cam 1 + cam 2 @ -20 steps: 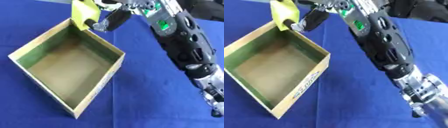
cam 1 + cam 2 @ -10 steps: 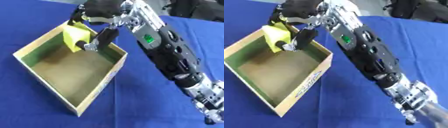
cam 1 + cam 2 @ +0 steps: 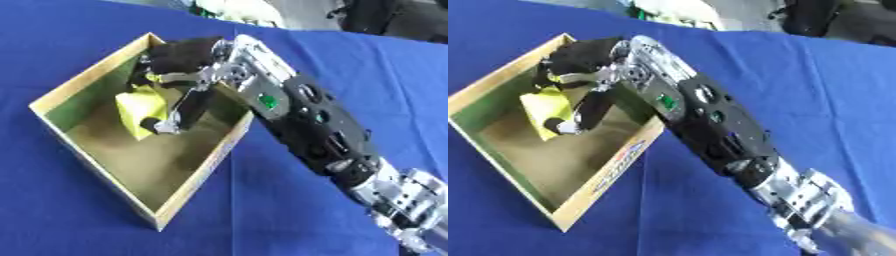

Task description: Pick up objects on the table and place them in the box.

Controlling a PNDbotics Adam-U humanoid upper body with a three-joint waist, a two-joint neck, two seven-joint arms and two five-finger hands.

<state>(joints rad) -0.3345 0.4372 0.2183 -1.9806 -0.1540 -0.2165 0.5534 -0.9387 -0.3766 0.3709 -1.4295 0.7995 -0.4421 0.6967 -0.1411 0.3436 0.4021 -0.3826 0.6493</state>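
Since a second ago the right robot hand is coming down from the far rim into the box, fingers curled around the yellow block. Best to keep lowering until it rests on the floor, then uncurl.

Right robot hand, reaching from lower right across the blue table, fingers curled around a yellow object inside the open box.
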